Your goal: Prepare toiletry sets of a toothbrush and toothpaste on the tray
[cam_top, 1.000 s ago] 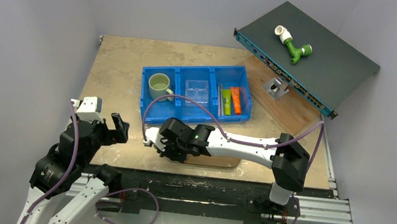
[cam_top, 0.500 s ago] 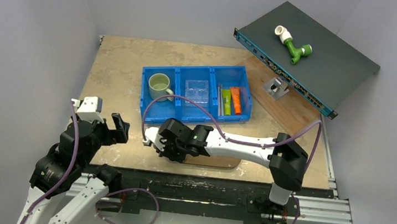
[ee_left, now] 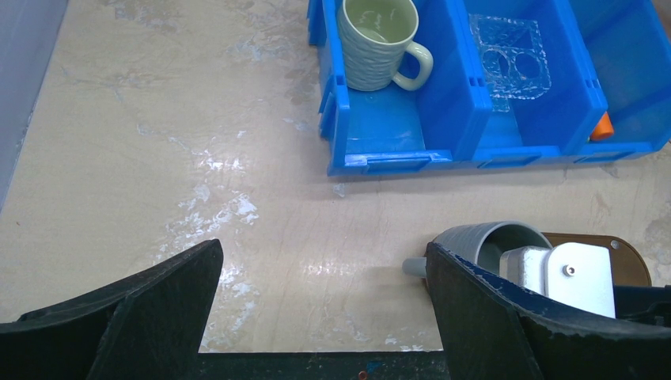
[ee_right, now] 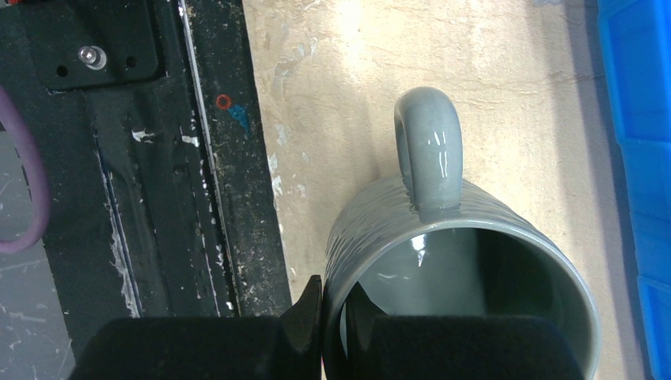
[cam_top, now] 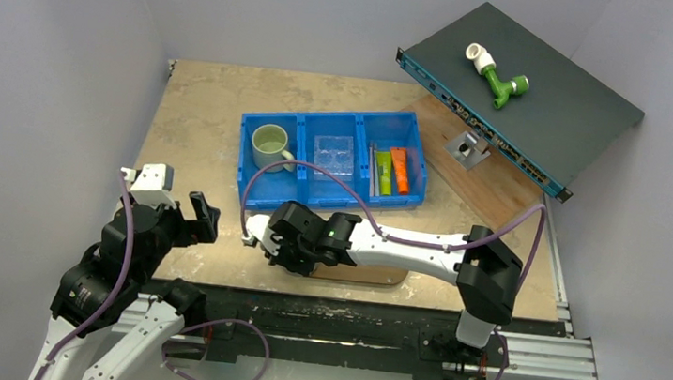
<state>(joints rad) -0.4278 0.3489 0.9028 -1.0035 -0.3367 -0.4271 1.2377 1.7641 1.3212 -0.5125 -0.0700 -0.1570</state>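
My right gripper (ee_right: 334, 297) is shut on the rim of a grey mug (ee_right: 443, 261), one finger inside and one outside, the handle pointing to my left. In the left wrist view this grey mug (ee_left: 483, 241) sits at the left end of the dark brown tray (ee_left: 629, 257), near the table's front edge. My right gripper (cam_top: 294, 242) hides the mug from above. The green toothpaste (cam_top: 383, 171), the orange one (cam_top: 400, 169) and a toothbrush (cam_top: 372, 168) lie in the right compartment of the blue bin (cam_top: 249, 176). My left gripper (ee_left: 323, 249) is open over bare table.
A pale green mug (cam_top: 270, 145) stands in the bin's left compartment and a clear plastic insert (cam_top: 334, 155) lies in the middle one. At the back right a dark network box (cam_top: 532, 88) carries a green-and-white pipe fitting (cam_top: 497, 78) and leans over a reddish board (cam_top: 493, 192).
Almost nothing: the right arm has shifted very slightly to the left, still gripping the grey mug. The left arm has not moved.
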